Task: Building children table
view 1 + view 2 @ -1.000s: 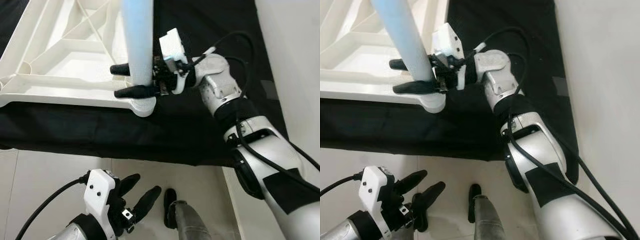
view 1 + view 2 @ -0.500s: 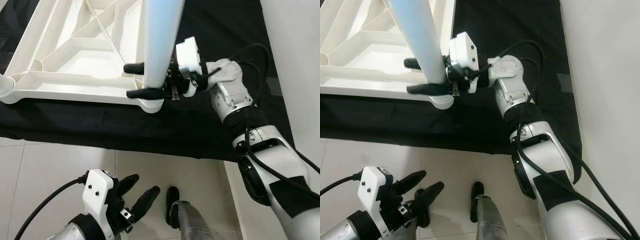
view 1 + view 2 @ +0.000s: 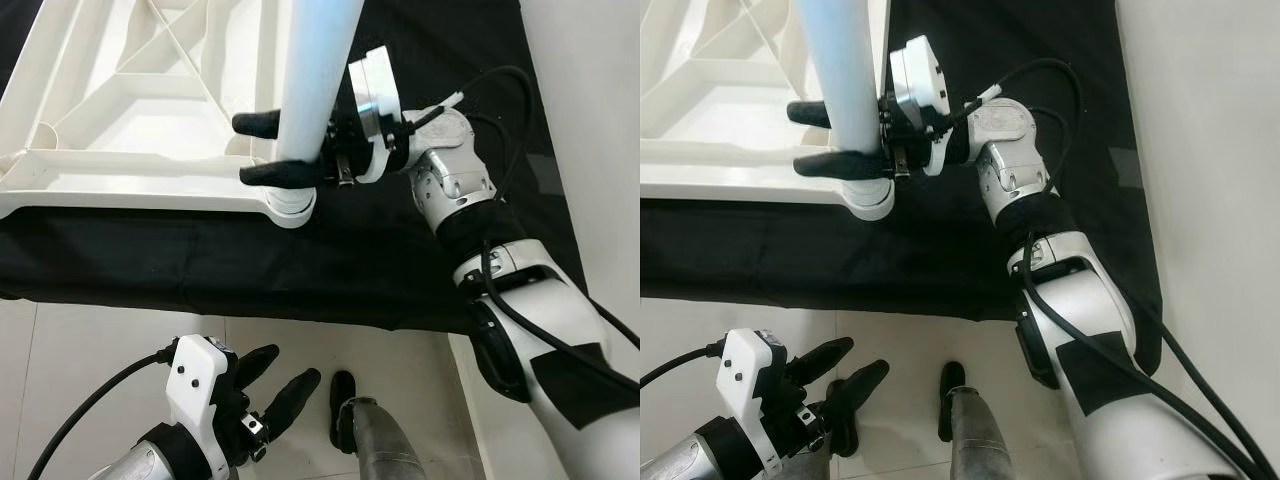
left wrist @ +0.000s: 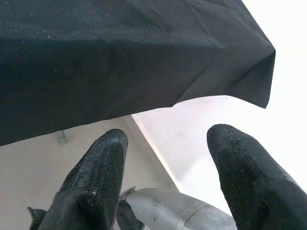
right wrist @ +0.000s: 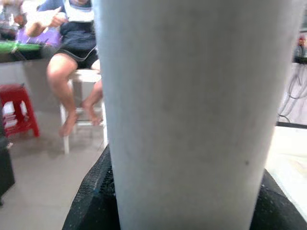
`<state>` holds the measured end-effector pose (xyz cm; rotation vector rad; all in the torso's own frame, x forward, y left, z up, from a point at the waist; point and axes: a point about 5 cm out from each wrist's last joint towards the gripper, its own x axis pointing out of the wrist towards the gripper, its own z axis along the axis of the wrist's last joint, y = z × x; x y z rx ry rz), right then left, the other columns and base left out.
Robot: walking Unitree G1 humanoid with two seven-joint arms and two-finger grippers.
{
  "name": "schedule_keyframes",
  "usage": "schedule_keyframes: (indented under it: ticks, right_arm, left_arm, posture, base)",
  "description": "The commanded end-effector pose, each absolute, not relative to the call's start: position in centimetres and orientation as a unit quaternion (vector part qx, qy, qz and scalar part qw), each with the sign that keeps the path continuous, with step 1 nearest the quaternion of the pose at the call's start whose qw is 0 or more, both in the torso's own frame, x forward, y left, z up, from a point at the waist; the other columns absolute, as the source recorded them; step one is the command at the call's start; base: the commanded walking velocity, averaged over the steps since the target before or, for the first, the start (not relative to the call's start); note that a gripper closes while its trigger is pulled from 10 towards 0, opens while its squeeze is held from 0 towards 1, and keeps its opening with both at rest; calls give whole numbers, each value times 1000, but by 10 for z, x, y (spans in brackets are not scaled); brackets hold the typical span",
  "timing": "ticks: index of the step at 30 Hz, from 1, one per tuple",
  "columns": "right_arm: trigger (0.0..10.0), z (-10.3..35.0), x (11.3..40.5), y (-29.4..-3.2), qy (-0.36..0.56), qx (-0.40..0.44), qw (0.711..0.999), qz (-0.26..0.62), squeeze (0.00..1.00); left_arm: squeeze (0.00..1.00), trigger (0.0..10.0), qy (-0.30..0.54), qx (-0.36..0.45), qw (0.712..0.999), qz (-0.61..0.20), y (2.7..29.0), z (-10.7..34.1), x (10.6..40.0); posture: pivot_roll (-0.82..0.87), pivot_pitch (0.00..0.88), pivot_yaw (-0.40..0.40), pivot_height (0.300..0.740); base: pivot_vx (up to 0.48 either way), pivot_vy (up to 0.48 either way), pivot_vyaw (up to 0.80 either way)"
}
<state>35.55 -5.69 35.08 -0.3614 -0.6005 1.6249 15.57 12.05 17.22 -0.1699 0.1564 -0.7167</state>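
Observation:
A white plastic tabletop [image 3: 130, 160] lies upside down on a black cloth [image 3: 300, 260], its ribbed underside up. A pale blue table leg [image 3: 310, 90] stands upright in the round socket [image 3: 290, 208] at the tabletop's near right corner. My right gripper [image 3: 262, 148] is shut on the leg just above the socket, one black finger on each side. The leg [image 5: 196, 115] is close up in the right wrist view. My left gripper [image 3: 270, 385] hangs low over the floor, open, with nothing between its fingers [image 4: 96, 182].
The cloth's front edge [image 3: 200, 305] ends at light floor tiles [image 3: 90, 370]. A white wall [image 3: 590, 110] runs along the right. A person [image 5: 72, 52] sits on a white stool behind the leg, beside a red stool [image 5: 17, 108]. My foot [image 3: 343, 398] is on the tiles.
The head camera has barely shifted between frames. The leg has gone from leaning to nearly upright in the socket, with my right gripper still clamped on it. The left arm has not moved.

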Motion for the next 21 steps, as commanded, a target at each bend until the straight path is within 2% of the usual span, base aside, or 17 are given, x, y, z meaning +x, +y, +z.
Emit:
schedule_keyframes:
  ticks: [1, 3, 5, 8, 9, 20, 21]
  right_arm:
    - [10000, 345, 358, -58, -254, -141, 641, 711, 0]
    - [10000, 348, 358, -59, -257, -121, 642, 712, 0]
    - [10000, 348, 357, -61, -246, -110, 627, 731, 0]
    - [10000, 348, 357, -61, -246, -110, 627, 731, 0]
    - [10000, 339, 355, -61, -223, -136, 607, 751, 0]
    - [10000, 317, 353, -56, -186, -183, 589, 765, 0]
    - [10000, 308, 352, -53, -170, -205, 580, 770, 0]
  left_arm:
    - [0, 10000, 97, -96, 926, -353, 120, 165, 152]
    - [0, 10000, 97, -97, 925, -353, 120, 165, 152]
    - [0, 10000, 96, -99, 925, -354, 120, 164, 152]
    - [0, 10000, 96, -99, 925, -354, 120, 164, 152]
    - [0, 10000, 95, -100, 925, -354, 120, 164, 153]
    - [0, 10000, 94, -99, 925, -354, 119, 165, 153]
    - [0, 10000, 94, -99, 925, -354, 119, 165, 153]
  posture:
    - [106, 470, -73, 740]
    - [102, 469, -76, 740]
    - [102, 467, -79, 740]
    - [102, 467, -79, 740]
    - [100, 470, -82, 740]
    - [102, 473, -83, 740]
    - [103, 474, -83, 740]
  base:
    - [0, 0, 0]
    - [0, 0, 0]
    - [0, 0, 0]
    - [0, 0, 0]
    - [0, 0, 0]
    - [0, 0, 0]
    - [0, 0, 0]
